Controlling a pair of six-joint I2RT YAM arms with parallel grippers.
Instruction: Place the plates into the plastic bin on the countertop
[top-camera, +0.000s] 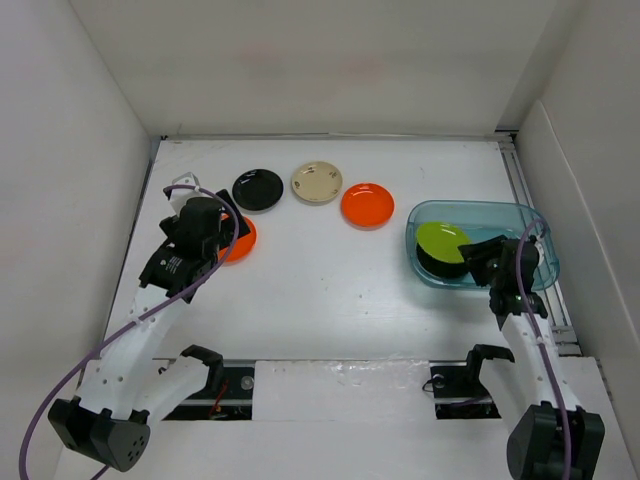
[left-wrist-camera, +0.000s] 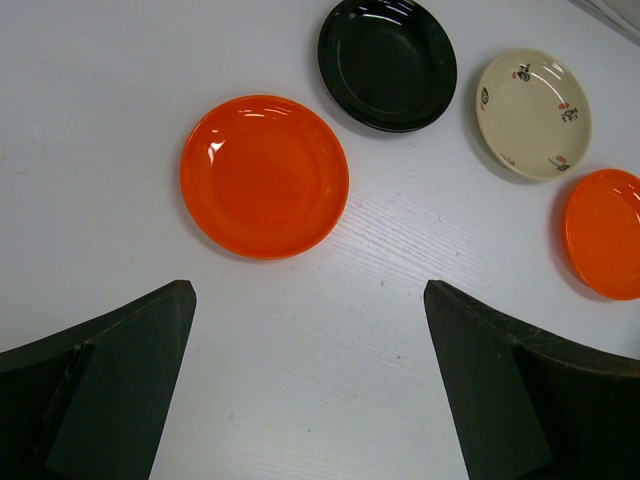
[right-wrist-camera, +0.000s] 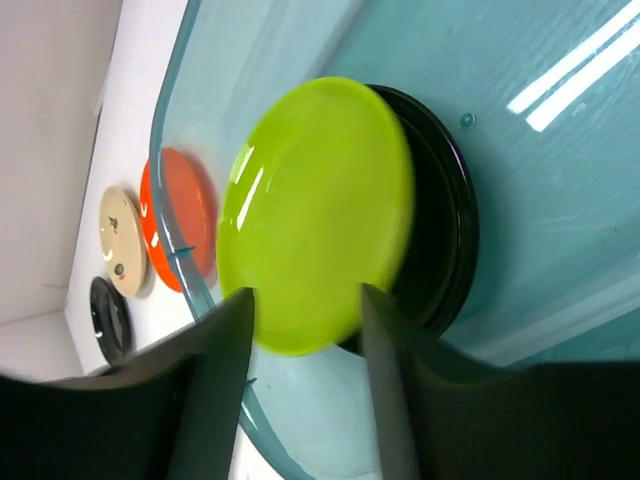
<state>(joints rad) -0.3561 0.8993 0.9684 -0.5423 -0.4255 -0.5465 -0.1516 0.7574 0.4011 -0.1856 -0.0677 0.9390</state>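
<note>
The plates (top-camera: 317, 182) were split: the lime green plate (right-wrist-camera: 315, 215) lay on a black plate (right-wrist-camera: 450, 250) inside the plastic bin (top-camera: 520, 215) at the right edge of the countertop (top-camera: 330, 290), your right gripper (right-wrist-camera: 305, 295) over them, jaws parted, holding nothing. Three lay toward the far edge. The near orange plate (left-wrist-camera: 265, 177), by the left edge, sat just ahead of your left gripper (left-wrist-camera: 308, 290), which was spread wide and empty.

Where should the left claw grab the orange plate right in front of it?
Probably its rim, on the edge nearest the left claw. The orange plate lies flat and shallow on the countertop, so coming down from above, one finger inside the rim and one outside, looks best.
</note>
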